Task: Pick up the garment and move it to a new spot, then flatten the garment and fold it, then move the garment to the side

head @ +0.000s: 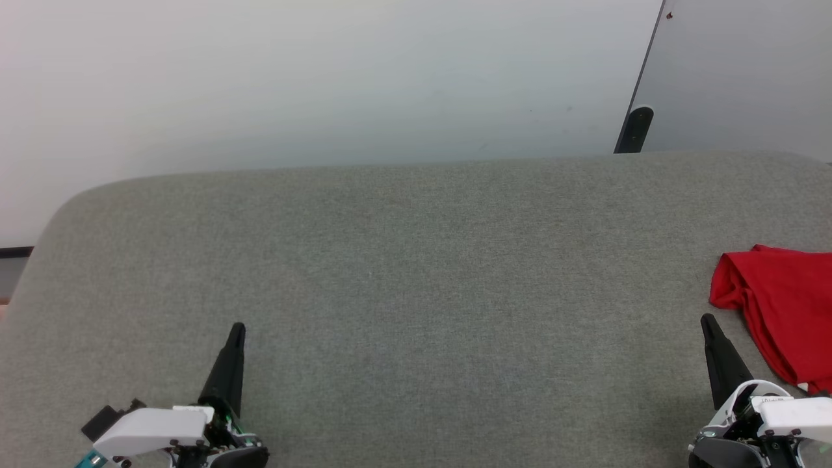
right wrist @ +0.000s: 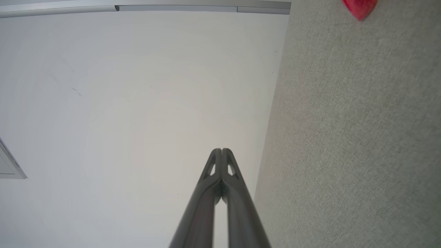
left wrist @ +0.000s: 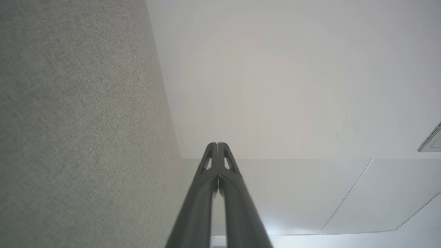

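Note:
The garment [head: 783,309] is a folded red bundle at the right edge of the grey fabric surface [head: 416,279], partly cut off by the head view's edge. A red corner of the garment [right wrist: 360,7] shows at the top of the right wrist view. My right gripper [head: 707,321] is shut with nothing in it, just left of the garment and apart from it; its fingertips [right wrist: 222,151] press together. My left gripper [head: 238,328] stands shut and empty at the lower left, tips [left wrist: 217,144] closed.
The grey surface has a rounded far edge with a pale wall [head: 325,78] behind it. A dark post [head: 635,130] and a grey panel [head: 741,71] stand at the back right.

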